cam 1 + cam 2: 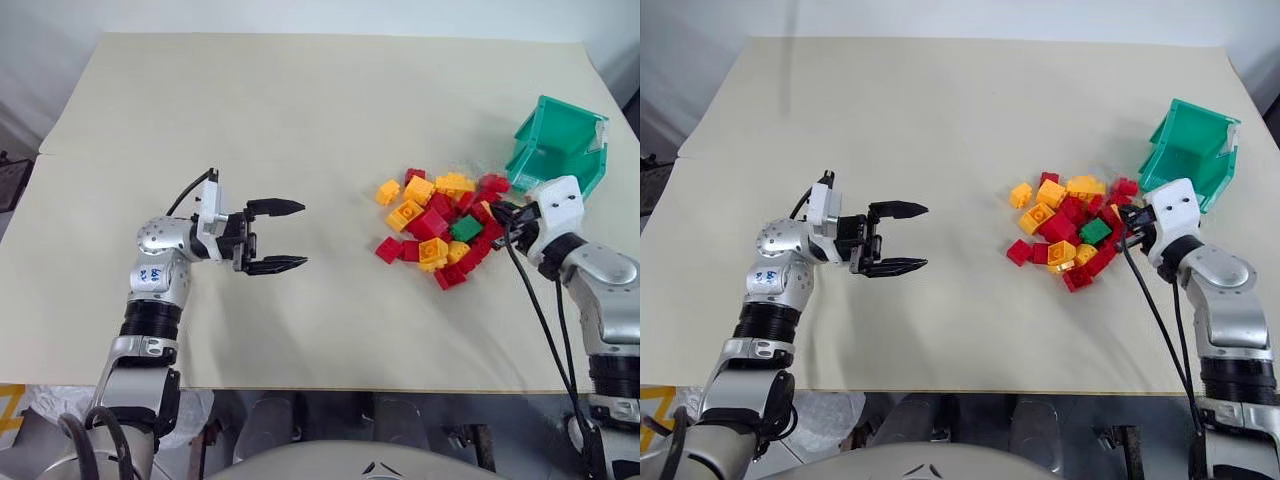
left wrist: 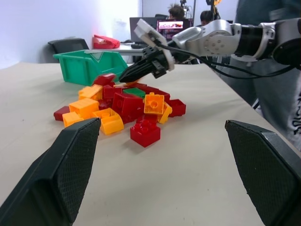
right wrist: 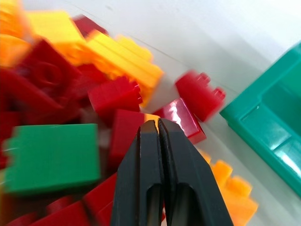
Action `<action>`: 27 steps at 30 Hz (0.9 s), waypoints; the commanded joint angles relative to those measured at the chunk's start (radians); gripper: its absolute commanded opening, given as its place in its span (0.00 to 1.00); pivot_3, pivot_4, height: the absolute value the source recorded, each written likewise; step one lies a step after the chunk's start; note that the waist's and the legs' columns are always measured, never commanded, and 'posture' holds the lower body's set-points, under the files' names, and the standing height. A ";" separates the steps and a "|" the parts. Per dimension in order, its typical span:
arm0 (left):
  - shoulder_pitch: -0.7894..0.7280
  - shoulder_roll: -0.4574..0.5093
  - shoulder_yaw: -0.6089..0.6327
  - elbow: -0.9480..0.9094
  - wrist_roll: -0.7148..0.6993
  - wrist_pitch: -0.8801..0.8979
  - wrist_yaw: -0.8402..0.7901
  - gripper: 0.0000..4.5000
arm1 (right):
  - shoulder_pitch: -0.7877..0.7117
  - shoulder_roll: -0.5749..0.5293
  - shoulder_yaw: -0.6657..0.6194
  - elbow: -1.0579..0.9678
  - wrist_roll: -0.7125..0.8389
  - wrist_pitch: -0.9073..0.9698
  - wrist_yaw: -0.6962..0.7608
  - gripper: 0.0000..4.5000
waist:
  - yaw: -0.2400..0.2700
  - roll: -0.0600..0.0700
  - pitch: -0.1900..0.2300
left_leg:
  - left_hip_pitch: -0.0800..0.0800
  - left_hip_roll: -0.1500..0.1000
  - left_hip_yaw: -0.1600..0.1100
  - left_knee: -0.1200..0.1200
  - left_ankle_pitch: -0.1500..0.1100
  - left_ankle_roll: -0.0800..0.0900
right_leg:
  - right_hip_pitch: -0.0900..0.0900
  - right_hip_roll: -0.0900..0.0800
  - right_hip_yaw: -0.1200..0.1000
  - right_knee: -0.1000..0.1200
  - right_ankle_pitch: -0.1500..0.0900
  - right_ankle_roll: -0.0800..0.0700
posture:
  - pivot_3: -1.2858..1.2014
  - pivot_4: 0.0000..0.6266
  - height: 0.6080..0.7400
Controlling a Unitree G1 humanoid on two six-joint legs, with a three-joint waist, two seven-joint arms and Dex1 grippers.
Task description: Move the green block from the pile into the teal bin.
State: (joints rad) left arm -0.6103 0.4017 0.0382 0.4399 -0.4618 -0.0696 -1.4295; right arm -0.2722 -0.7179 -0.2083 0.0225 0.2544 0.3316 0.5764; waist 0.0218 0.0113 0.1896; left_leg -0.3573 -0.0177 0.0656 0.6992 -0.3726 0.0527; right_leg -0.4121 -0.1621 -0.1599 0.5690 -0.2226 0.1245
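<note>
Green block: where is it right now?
In the left eye view the green block sits on the pile's right side among red bricks, beside the shut right gripper.

Spread over the right half of the table (image 1: 300,120): the pile (image 1: 440,225), with the block of the task (image 1: 465,228) lying on its right part; just beyond and right of it, near the table's right edge, the bin (image 1: 560,145); right gripper (image 1: 497,213) at the pile's right edge, between block and bin; left gripper (image 1: 290,236) well apart, left of the pile, pointed toward it.
</note>
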 commanded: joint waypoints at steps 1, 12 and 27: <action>-0.003 -0.010 0.006 0.001 -0.001 -0.021 0.003 1.00 | 0.093 -0.083 -0.122 -0.199 0.086 0.067 0.087 0.02 | 0.003 0.001 0.000 | 0.000 0.000 0.000 0.000 0.000 0.000 | 0.000 0.000 0.000 0.000 0.000 0.000 | 0.52 0.24 1.00; -0.049 -0.036 0.011 0.096 0.009 -0.069 -0.010 1.00 | 0.388 -0.331 -0.442 -0.481 0.237 0.388 0.304 0.57 | 0.005 0.001 0.001 | -0.001 0.000 -0.001 0.001 -0.001 0.003 | 0.001 -0.001 0.000 -0.004 0.002 0.002 | 0.52 0.24 1.00; -0.059 -0.058 0.019 0.117 0.011 -0.109 0.012 1.00 | -0.115 -0.389 0.078 -0.232 0.124 0.475 0.273 0.99 | 0.003 0.001 0.001 | -0.002 0.000 0.000 0.003 -0.001 0.002 | -0.001 -0.002 0.000 -0.003 0.003 0.001 | 0.52 0.24 1.00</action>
State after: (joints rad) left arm -0.6610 0.3471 0.0508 0.5772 -0.4493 -0.1662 -1.4253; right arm -0.3492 -1.0967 -0.1727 -0.2472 0.4173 0.8070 0.8514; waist 0.0247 0.0122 0.1906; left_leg -0.3607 -0.0185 0.0649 0.7021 -0.3739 0.0552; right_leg -0.4136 -0.1639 -0.1603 0.5655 -0.2191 0.1253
